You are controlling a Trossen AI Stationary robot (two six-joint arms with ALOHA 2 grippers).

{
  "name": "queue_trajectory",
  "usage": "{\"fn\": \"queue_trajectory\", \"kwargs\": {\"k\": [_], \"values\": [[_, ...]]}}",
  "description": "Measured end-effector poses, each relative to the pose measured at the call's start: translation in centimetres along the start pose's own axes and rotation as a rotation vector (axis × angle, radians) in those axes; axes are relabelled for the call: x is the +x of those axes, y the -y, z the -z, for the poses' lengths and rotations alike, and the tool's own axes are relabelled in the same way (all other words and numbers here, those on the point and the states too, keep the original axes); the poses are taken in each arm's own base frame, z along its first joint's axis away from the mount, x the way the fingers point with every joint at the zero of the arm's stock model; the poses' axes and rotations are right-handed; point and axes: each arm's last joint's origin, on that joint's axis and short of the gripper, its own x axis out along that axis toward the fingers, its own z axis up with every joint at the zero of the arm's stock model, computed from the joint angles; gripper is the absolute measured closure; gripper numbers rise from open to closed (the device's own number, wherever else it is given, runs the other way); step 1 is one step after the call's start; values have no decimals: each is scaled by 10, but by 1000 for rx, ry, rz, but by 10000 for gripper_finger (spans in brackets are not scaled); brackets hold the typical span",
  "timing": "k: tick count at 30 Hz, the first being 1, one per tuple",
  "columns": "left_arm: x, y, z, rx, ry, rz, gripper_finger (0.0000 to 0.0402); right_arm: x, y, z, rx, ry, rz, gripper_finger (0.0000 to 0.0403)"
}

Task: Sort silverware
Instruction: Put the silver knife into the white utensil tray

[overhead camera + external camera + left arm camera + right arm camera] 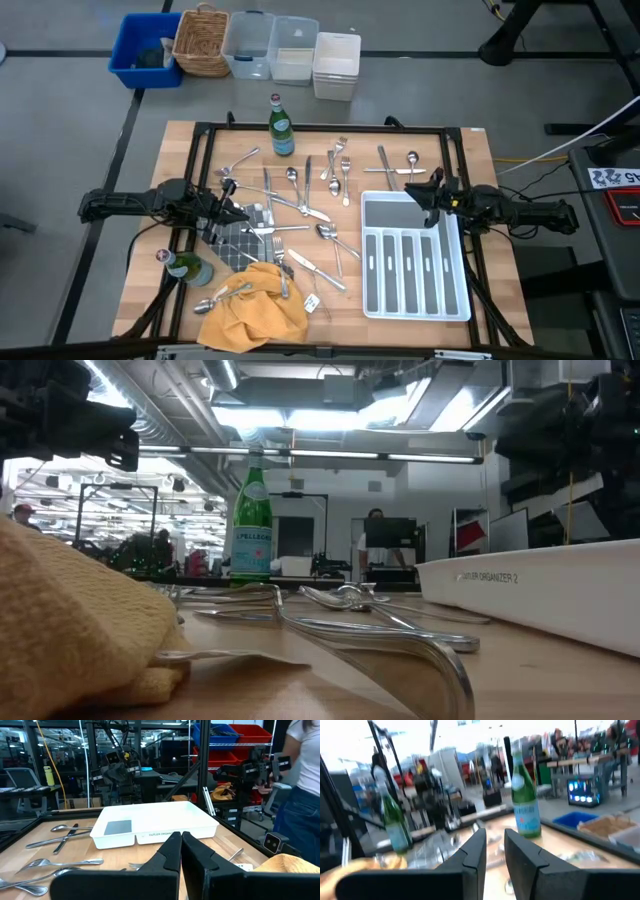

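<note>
While slim shiny steel silverware [300, 205] lies scattered every way on wood, left gripper [243, 216] is pressed together — right gripper [418, 188] slightly parted, empty.

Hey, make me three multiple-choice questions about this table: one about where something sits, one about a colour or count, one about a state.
1. Where is the white tray?
A. on the table's right side
B. at the left edge
C. under the yellow cloth

2. How many green bottles are on the table?
A. one
B. two
C. four

3. What is the left pincer doing?
A. open
B. shut, empty
C. holding a fork

Answers:
1 A, the high view shows it beside the right arm.
2 B, one stands at the far edge, another near the left corner.
3 B, its fingers meet in the left wrist view with nothing between.
</note>
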Motion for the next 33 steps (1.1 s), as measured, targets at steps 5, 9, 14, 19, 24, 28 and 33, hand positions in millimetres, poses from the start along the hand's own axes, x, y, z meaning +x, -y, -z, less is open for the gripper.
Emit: {"fn": "queue_trajectory", "kwargs": {"k": [5, 9, 14, 19, 24, 28, 33], "values": [[0, 0, 0, 0, 0, 0, 402, -1, 1, -13, 80, 135, 93, 331], [0, 0, 0, 0, 0, 0, 401, -3, 3, -27, 129, 207, 191, 331], [0, 0, 0, 0, 0, 0, 402, -7, 3, -49, 173, 292, 314, 331], [0, 0, 0, 0, 0, 0, 402, -4, 1, -70, 181, 308, 423, 331], [0, 0, 0, 0, 0, 0, 402, 11, -3, -85, 143, 247, 552, 331], [0, 0, 0, 0, 0, 0, 401, 31, -9, -93, 148, 176, 637, 331], [0, 0, 0, 7, 0, 0, 402, 54, -16, -98, 203, 50, 708, 331]]}}
